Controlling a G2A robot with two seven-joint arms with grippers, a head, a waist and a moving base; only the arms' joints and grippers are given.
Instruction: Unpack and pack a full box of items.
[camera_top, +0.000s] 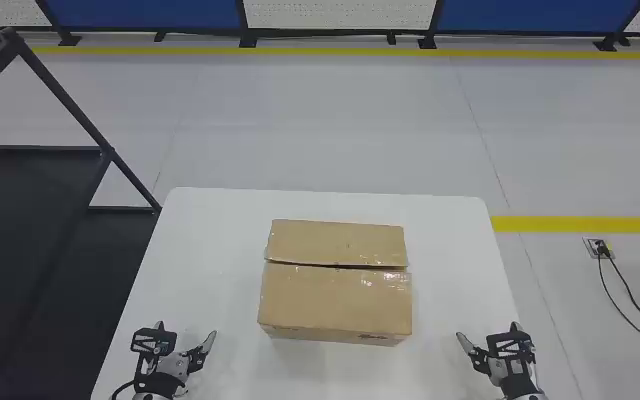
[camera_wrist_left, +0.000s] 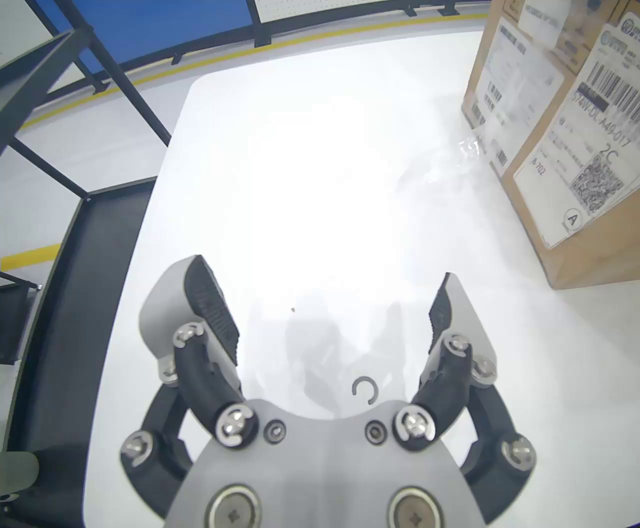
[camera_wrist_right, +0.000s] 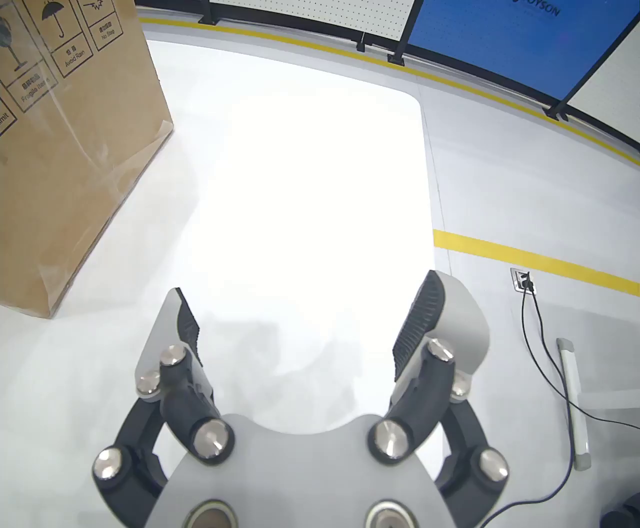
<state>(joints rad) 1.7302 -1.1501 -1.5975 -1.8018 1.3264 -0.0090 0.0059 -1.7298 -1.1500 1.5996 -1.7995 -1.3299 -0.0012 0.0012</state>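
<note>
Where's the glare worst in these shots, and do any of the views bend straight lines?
Left wrist view: the table blows out to white, with a hazy sheen beside the box. Right wrist view: the same white glare mid-table; the yellow floor line curves. Top view: even light, lines straight.
</note>
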